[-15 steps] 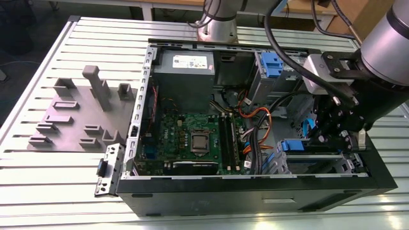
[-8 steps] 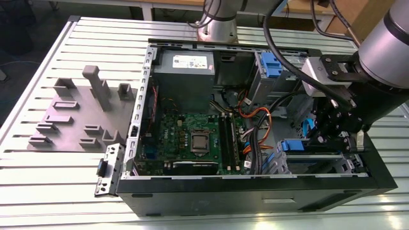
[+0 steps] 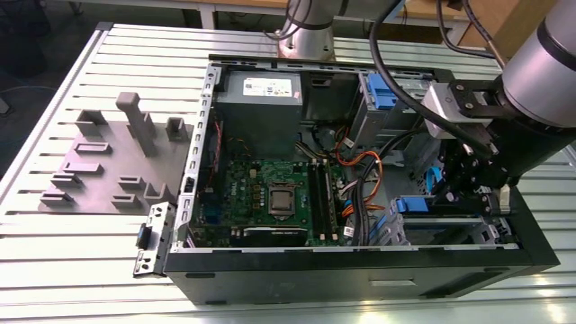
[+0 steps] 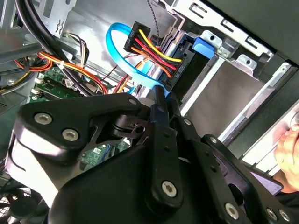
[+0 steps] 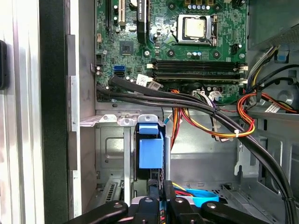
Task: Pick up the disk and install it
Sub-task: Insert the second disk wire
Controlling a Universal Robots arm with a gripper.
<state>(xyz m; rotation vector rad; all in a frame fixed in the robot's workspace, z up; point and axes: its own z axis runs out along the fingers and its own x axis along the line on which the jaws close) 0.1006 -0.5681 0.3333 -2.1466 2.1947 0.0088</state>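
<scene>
The disk (image 3: 412, 204) sits in the drive bay at the near corner of the open computer case, on the exterior view's right, with its blue carrier tab showing. In the first wrist view the carrier's blue end (image 5: 150, 145) stands in the metal bay. My gripper (image 3: 448, 200) reaches down into the case right beside the disk. In both wrist views its two black fingers lie almost closed, with the gripper close by the blue carrier end, and I cannot tell whether it touches. In the second wrist view the gripper (image 4: 160, 95) ends at the carrier's blue edge (image 4: 171, 95).
A second blue-tabbed carrier (image 3: 382, 91) sits in the far bay. Black, orange and blue cables (image 5: 205, 109) cross the case near the bay. The motherboard (image 3: 274, 196) covers part of the case floor. A grey slotted holder (image 3: 108, 162) lies on the table. A person's hand (image 4: 289, 140) shows past the case wall.
</scene>
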